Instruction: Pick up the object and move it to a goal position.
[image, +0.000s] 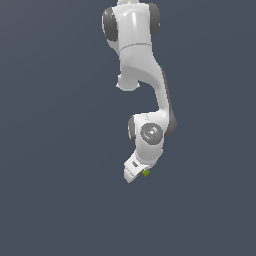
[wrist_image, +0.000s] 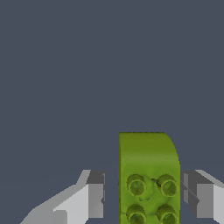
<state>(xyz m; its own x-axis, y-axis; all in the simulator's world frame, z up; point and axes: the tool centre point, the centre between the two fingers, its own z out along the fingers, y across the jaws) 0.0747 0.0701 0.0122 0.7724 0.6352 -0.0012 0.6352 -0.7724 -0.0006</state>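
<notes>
A flat, dark blue-grey bench (image: 55, 150) fills both views from edge to edge, with no marks or seams on it.

The white arm (image: 135, 45) comes down from the top centre of the exterior view. Its upper links are bulky, with dark grey joint covers on both sides near the top edge. Below them a narrower link with a dark strip bends toward the exterior view's right, and it ends in a rounded wrist (image: 150, 134) carrying a grey disc, a little below the middle of the frame.

The tool (image: 136, 171) hangs under the wrist, lower centre of the exterior view, tilted so that its tip leans toward the exterior view's left. In the wrist view its two fingers show along the lower edge: one pale grey finger (wrist_image: 89, 197) with a darker pad on one side of the block, and the other finger (wrist_image: 199, 194) on the far side. The first finger's pad stands clear of the block, with a strip of bench showing in the gap, and the second finger's pad is right beside the block, so the tool is open and grips nothing.

The block (image: 146, 173) is a tiny yellow-green speck in the exterior view, just beside the tool's tip on the exterior view's right. The wrist view shows it close up (wrist_image: 146, 179) between the two fingers, nearer to the second finger: a rectangular piece with one rounded corner and four round studs with dark centres on its face. Whether it rests on the bench cannot be told for sure.
</notes>
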